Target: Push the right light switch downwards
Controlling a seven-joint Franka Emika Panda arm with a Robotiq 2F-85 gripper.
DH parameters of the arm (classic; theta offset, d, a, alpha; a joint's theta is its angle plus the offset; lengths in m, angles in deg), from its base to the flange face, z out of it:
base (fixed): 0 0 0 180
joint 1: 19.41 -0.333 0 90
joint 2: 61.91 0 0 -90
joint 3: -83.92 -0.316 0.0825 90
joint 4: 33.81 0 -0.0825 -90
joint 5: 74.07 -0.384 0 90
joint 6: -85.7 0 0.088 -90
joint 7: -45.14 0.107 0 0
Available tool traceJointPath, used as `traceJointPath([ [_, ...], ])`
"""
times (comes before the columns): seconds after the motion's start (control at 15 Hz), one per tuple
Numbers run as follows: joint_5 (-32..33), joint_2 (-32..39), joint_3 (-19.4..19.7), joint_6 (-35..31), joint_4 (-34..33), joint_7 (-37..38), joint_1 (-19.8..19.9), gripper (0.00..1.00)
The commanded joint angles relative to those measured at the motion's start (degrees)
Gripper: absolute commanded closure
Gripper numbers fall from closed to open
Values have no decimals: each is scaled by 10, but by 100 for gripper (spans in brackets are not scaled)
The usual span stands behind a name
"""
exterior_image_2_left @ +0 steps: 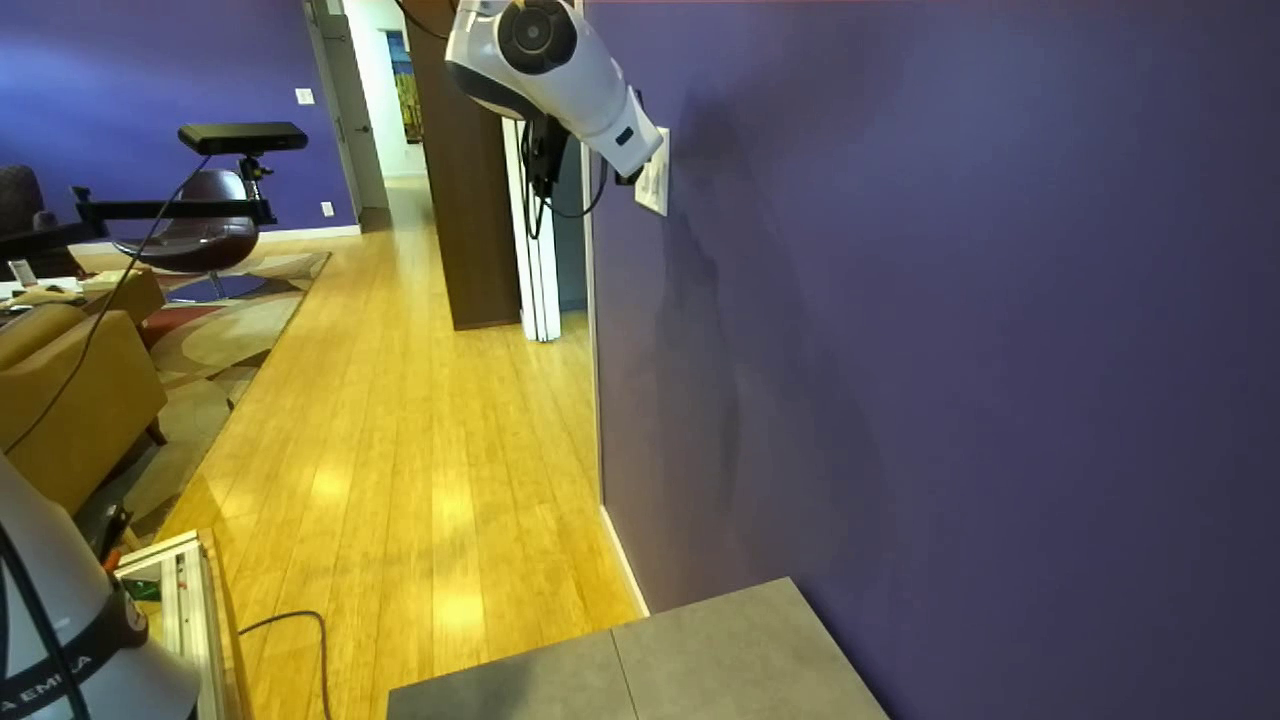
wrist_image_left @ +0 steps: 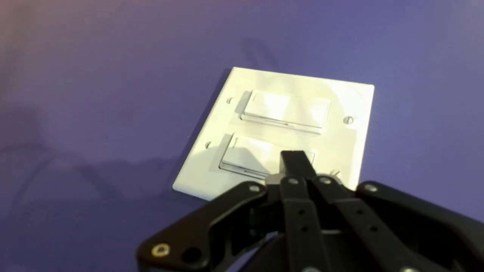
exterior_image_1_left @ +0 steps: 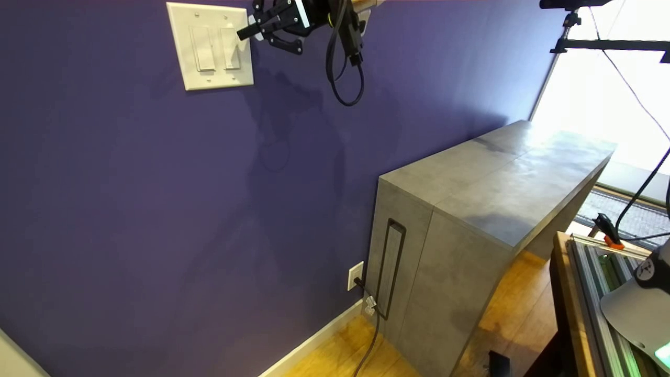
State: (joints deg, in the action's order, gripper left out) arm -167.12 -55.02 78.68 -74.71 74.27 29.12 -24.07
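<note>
The white double wall plate (exterior_image_1_left: 180, 52) is on the purple wall, also in the wrist view (wrist_image_left: 206, 181) and, edge-on, in an exterior view (exterior_image_2_left: 653, 178). The right light switch (exterior_image_1_left: 229, 50) is its rocker nearest my gripper, lower in the wrist view (wrist_image_left: 247, 153). Its lower end stands out from the plate. The left rocker (wrist_image_left: 287, 109) stands out likewise. My gripper (exterior_image_1_left: 246, 32) is shut and empty; its tip (wrist_image_left: 297, 164) is over the upper part of the right rocker and hides some of it. I cannot tell whether it touches. The arm mostly hides the gripper in an exterior view.
A grey cabinet (exterior_image_1_left: 445, 178) stands against the wall below and to the side; its top also shows in an exterior view (exterior_image_2_left: 720, 650). A small outlet (exterior_image_1_left: 355, 275) with a plugged cable is low on the wall. Cables (exterior_image_1_left: 335, 78) hang from my wrist.
</note>
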Motion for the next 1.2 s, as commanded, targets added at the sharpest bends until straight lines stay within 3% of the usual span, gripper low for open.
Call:
traceJointPath([
  [0.0, -45, 15, -2, -8, -27, -39, -1, 100],
  [1.13, -110, 33, 2, -7, -43, -97, 1, 100],
])
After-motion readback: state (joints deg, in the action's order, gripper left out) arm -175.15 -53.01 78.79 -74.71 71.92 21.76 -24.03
